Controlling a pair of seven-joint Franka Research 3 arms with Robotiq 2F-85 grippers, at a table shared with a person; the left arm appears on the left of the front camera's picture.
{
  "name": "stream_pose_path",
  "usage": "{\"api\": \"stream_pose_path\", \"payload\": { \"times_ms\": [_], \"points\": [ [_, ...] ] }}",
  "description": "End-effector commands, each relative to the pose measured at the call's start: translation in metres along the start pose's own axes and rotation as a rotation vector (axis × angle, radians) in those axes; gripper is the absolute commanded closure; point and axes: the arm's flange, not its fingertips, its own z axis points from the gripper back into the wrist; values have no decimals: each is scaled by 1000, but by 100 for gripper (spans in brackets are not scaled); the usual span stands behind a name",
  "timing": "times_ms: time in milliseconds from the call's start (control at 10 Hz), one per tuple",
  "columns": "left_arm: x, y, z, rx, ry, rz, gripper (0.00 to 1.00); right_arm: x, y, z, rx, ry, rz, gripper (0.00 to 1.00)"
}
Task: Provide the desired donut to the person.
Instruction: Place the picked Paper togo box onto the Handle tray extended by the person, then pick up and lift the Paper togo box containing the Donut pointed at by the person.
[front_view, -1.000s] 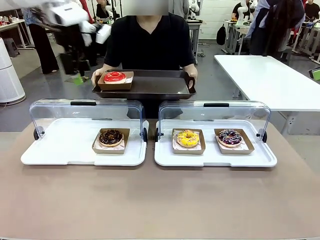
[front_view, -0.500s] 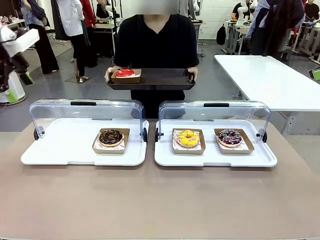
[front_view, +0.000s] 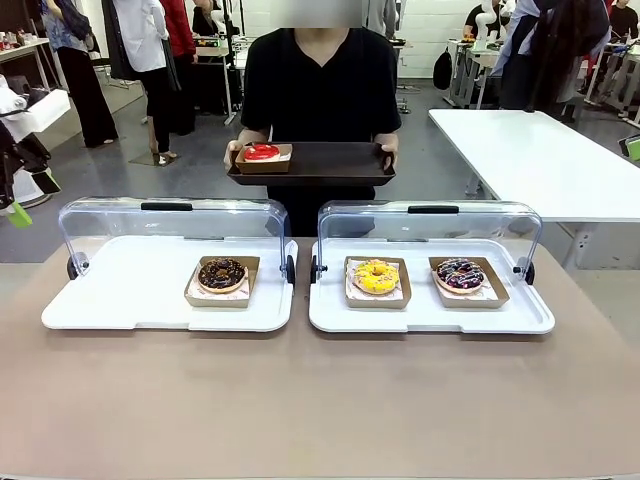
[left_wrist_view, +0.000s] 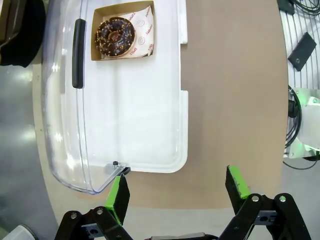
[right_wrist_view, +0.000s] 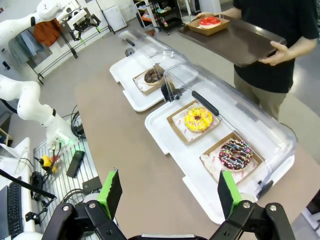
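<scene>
Seemingly done: red donut (front_view: 261, 152) rests on the tray (front_view: 330, 162) held by the person (front_view: 320, 85), upper centre; left claw (left_wrist_view: 175, 176) and right claw (right_wrist_view: 169, 175) both released, empty.

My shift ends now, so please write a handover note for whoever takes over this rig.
Left gripper: open, empty, over the end of the left case.
Right gripper: open, empty, above the table.
Red donut sits on the tray that the person holds.
Chocolate donut lies in the left case; yellow donut and sprinkled donut in the right case.
Handover looks done; probably nothing is left but parking the arms.
</scene>
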Motion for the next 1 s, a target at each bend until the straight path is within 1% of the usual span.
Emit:
{"api": "stream_pose_path", "payload": {
  "times_ms": [0, 700, 800, 900],
  "points": [
    [-1, -1, 4, -4, -3, 1, 0, 0, 0, 0, 7, -14, 0, 0],
    [0, 0, 1, -2, 0, 0, 0, 0, 0, 0, 7, -14, 0, 0],
    [-18, 12, 12, -24, -199, 0, 0, 0, 0, 0, 7, -14, 0, 0],
    [-44, 7, 19, -21, -402, 3, 0, 0, 0, 0, 7, -14, 0, 0]
  ]
}}
